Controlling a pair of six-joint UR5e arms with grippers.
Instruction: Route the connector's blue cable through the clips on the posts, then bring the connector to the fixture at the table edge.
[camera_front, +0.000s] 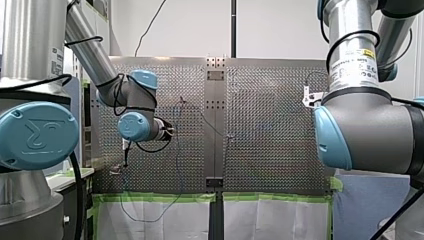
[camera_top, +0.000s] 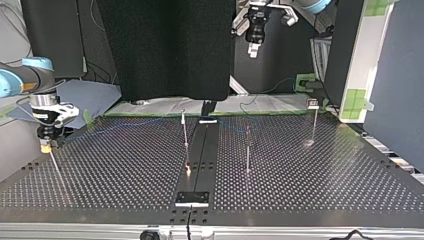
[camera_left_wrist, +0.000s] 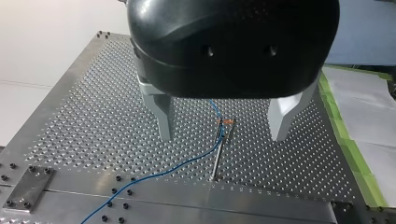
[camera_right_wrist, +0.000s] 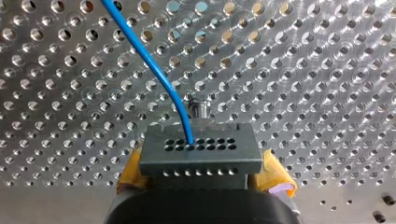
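My right gripper (camera_right_wrist: 203, 170) is clamping the grey perforated plastic connector (camera_right_wrist: 201, 149); overtightening is risking unseating its thin blue cable (camera_right_wrist: 154, 70).

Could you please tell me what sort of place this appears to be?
Probably a robotics lab test cell: my left arm and my right arm flank a perforated metal table with thin posts and a blue cable.

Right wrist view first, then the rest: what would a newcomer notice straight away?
The grey connector, clamped between my right end effector's yellow pads over the perforated table, with the blue cable curving out of it. In the left wrist view, my left end effector hangs open over a thin post that the cable runs past.
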